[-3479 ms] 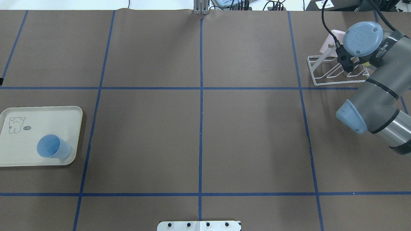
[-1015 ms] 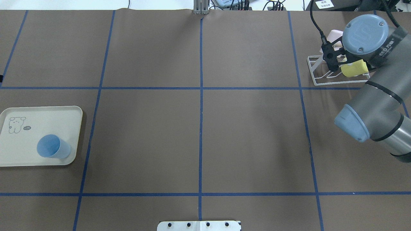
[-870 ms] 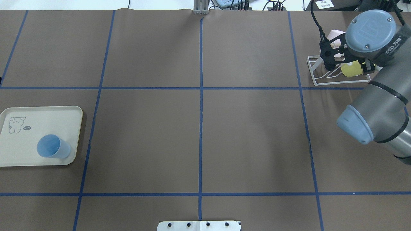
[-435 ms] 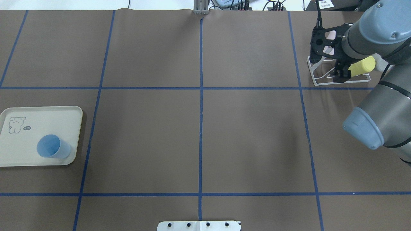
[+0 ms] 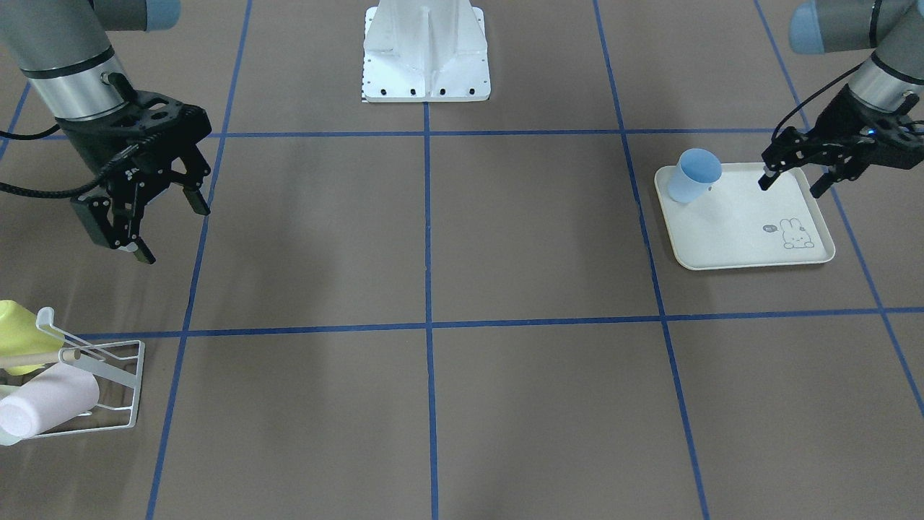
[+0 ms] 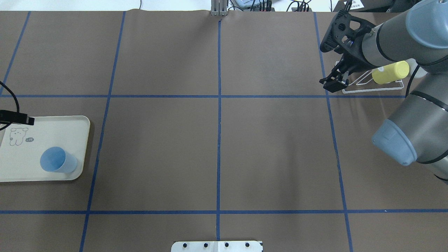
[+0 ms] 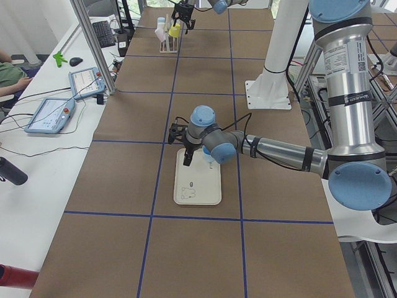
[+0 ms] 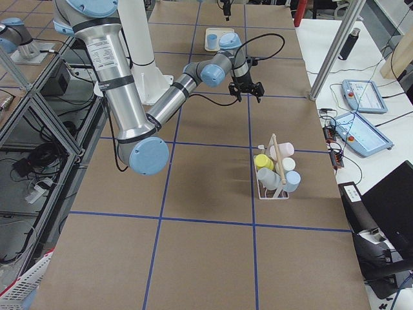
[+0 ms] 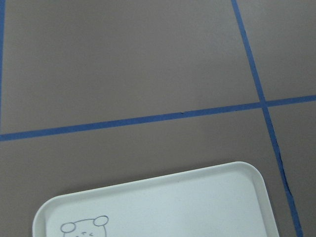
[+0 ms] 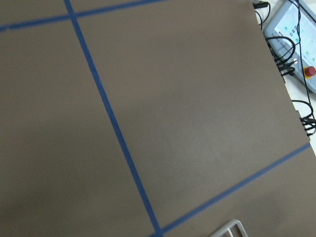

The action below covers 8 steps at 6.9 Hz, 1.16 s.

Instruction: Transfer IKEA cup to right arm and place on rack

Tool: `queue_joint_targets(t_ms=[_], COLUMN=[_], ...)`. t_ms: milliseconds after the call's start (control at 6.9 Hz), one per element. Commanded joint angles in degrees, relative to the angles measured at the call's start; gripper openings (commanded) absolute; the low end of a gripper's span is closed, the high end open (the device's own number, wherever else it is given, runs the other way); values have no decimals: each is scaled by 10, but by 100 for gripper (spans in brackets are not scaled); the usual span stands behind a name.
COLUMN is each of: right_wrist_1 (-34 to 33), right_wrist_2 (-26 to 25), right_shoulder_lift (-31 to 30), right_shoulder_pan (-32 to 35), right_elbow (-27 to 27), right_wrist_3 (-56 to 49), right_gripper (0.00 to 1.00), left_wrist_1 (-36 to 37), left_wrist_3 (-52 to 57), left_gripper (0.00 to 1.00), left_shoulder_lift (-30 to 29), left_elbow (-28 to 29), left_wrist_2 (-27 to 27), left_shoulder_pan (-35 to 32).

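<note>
Right end effector, spread, hangs over bare desk just left of the rack. Left end effector, spread, hangs over the tray's far edge, apart from the blue cup.

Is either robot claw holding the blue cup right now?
No: the blue cup stands free on the tray, and the left gripper near it and the right gripper across the table are both open and empty.

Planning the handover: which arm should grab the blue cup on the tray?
Left. The left gripper hovers open at the tray's edge, near the blue cup; the right gripper is far off, by the rack.
</note>
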Motion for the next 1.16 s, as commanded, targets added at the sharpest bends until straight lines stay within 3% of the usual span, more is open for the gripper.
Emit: queue_joint_targets(t_ms=[0,435,725,870,1015], right_wrist_1=[16,16,17,17,17], right_wrist_2=[17,14,13,12,12], right_shoulder_lift=[31,34,34,34,35], right_shoulder_pan=[-42,-49,-50,-49,-49], right_elbow=[-8,-14,-15,-17,-18], right_wrist_3=[136,136,130,130,129], right_gripper=[99,99,99,99,99], left_wrist_1=[0,0,0,1,1], left_wrist_3=[-92,-89,-88,-88,-88], left_gripper=[100,99,91,85,68], left_shoulder_lift=[13,41,43,43,43], left_elbow=[-32,-32,-30,-30,-30], left_wrist_2=[45,52,56,68,69], left_shoulder_pan=[101,111,125,141,143])
